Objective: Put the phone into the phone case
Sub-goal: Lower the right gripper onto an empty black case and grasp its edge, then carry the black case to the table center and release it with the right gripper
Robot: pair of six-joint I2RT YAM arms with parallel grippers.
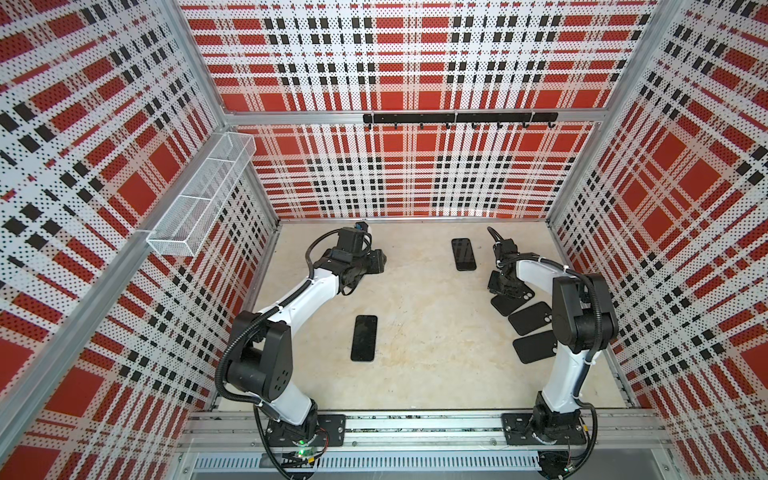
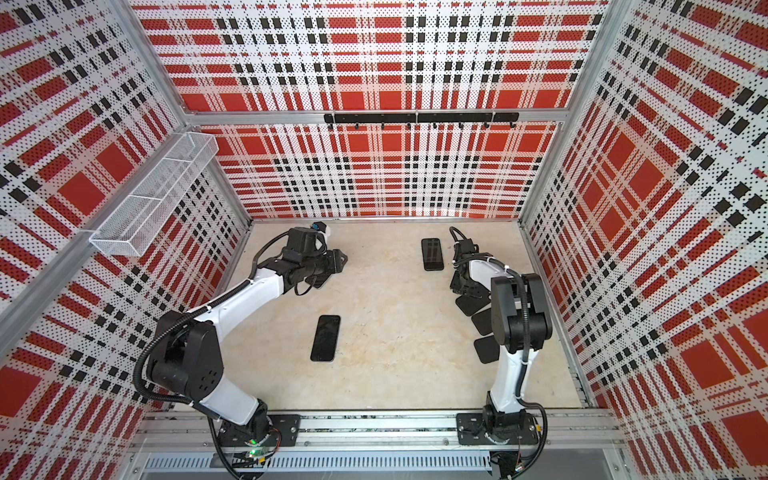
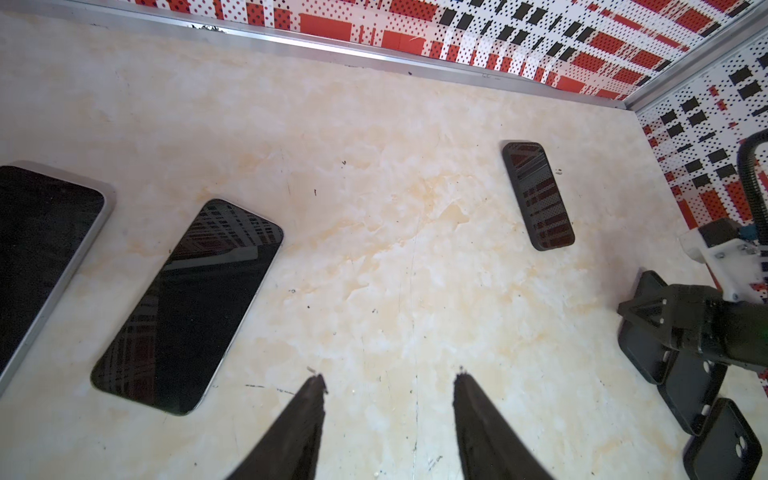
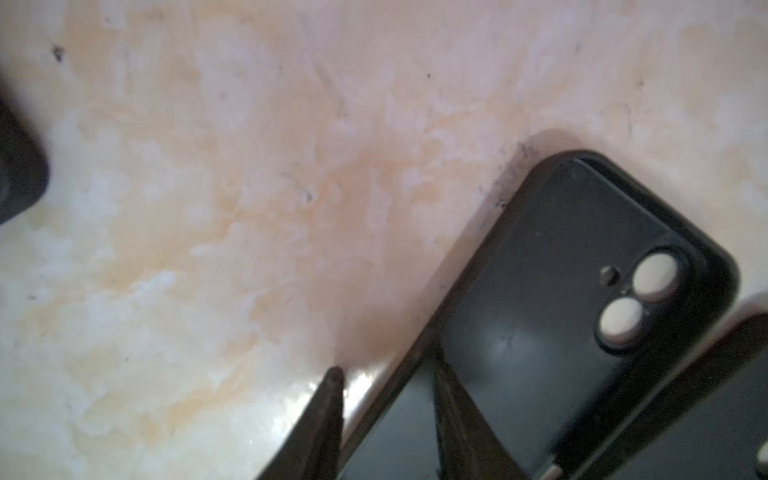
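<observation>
A beige marbled table (image 1: 415, 386) carries everything. The white-and-black left arm (image 1: 307, 291) reaches to the far left, and the white-and-black right arm (image 1: 536, 266) reaches to the far right.

A black slab phone (image 1: 364, 337) lies flat on the near left of the table. A second black phone (image 1: 463, 254) lies flat at the far middle, well apart from it. The left wrist view shows two more beside that arm, a glossy black phone (image 3: 187, 307) and a silver-edged phone (image 3: 41, 257), side by side and not touching.

On the right, black soft phone cases (image 1: 530, 318) lie in a fanned row, close together. The right claw (image 4: 386, 372) is down at the farthest case (image 4: 561, 291). Its jaws are narrow and astride the case's side wall, with one finger inside and one on the table outside. A sliver of table shows between that outer finger and the wall.

The left claw (image 3: 388, 376) hangs half-wide over bare table, holding nothing.
</observation>
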